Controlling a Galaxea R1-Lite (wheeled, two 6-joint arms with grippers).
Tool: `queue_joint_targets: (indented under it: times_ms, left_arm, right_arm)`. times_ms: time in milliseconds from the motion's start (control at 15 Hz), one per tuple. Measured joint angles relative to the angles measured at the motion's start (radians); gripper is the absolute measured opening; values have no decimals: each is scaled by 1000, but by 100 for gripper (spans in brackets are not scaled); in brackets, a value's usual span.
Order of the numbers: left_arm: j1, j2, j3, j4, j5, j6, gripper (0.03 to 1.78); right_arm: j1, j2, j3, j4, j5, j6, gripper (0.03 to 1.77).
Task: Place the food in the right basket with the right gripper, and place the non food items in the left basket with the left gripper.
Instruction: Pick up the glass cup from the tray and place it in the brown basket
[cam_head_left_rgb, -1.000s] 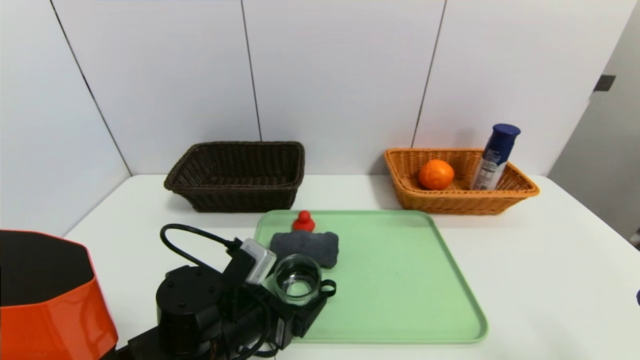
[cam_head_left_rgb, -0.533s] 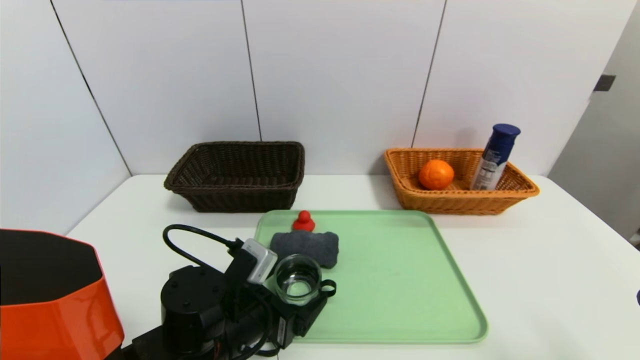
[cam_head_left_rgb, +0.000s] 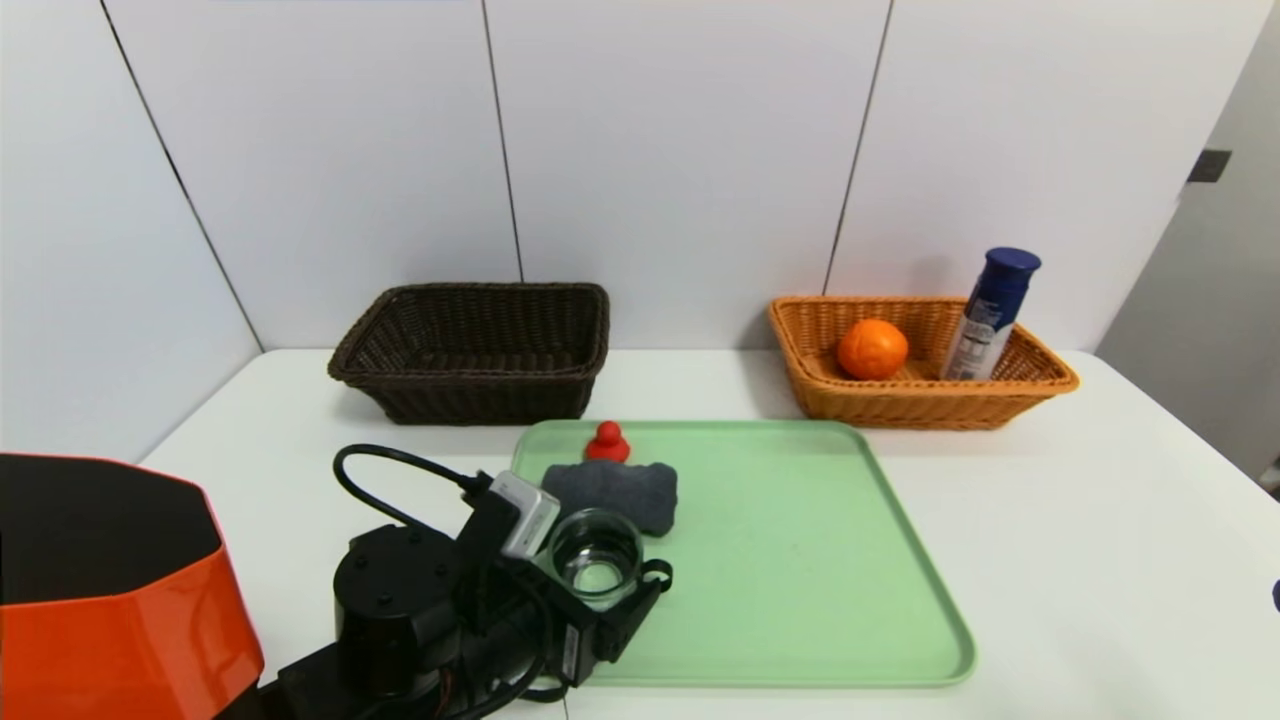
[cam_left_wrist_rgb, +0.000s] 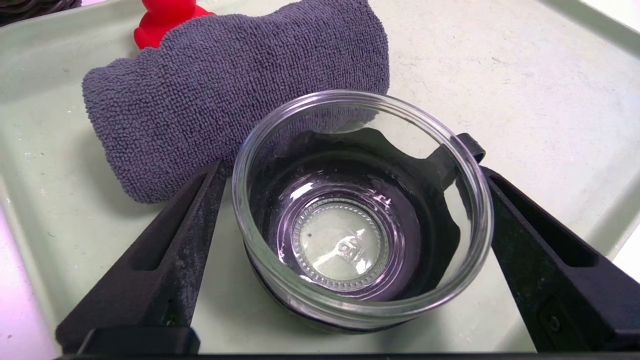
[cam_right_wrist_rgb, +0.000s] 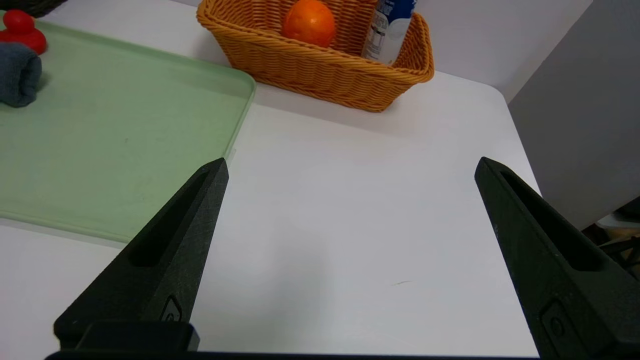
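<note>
Now the left gripper fingers stand wide apart, flanking the glass jar.

Jar before towel (on tray)

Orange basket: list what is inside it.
The orange basket holds an orange and a blue-capped bottle leaning on its far right wall. Its near wall hides some floor.

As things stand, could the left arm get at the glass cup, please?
Probably yes: the left gripper is open with the glass cup already between its fingers, and the grey towel lies just behind it.
</note>
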Motion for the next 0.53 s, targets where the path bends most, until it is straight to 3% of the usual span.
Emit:
queue_joint_targets:
  times_ms: [333, 467, 533]
  left_arm:
    - [7, 12, -8, 0, 8, 0, 169]
    - [11, 14, -9, 0, 8, 0, 133]
    - [11, 16, -8, 0, 8, 0, 128]
  right_arm:
    - [0, 3, 2, 0, 8, 1, 170]
    - [0, 3, 3, 0, 8, 0, 170]
    - [0, 4, 3, 0, 8, 0, 170]
